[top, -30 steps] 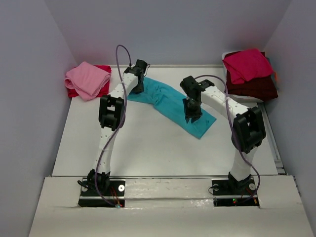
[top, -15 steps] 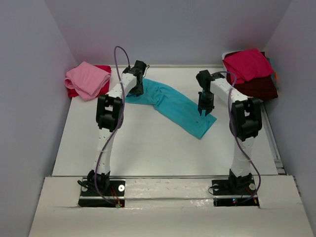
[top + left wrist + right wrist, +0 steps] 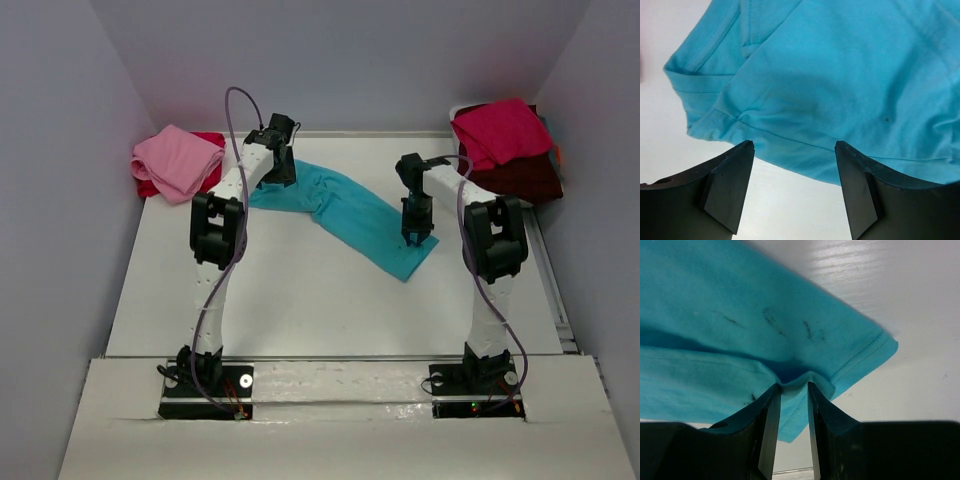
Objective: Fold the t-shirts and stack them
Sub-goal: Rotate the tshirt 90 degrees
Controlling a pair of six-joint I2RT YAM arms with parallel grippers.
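Both arms rise from their bases and reach out over the surface (image 3: 300, 300), elbows raised, wrists bent down. The left arm (image 3: 215, 235) stretches far forward, its left fingers (image 3: 727, 185) spread wide with nothing between them. The right arm (image 3: 490, 245) bends inward; its right fingers (image 3: 832, 435) stand close together, pinching a fold of the turquoise t-shirt (image 3: 715, 315).

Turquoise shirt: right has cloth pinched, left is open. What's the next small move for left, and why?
Probably lower the left gripper and close it on the near edge of the turquoise t-shirt. Its jaws stand open at that edge with nothing between them, while the right gripper pinches a ridge of cloth at the other end. Both ends likely need holding to fold.
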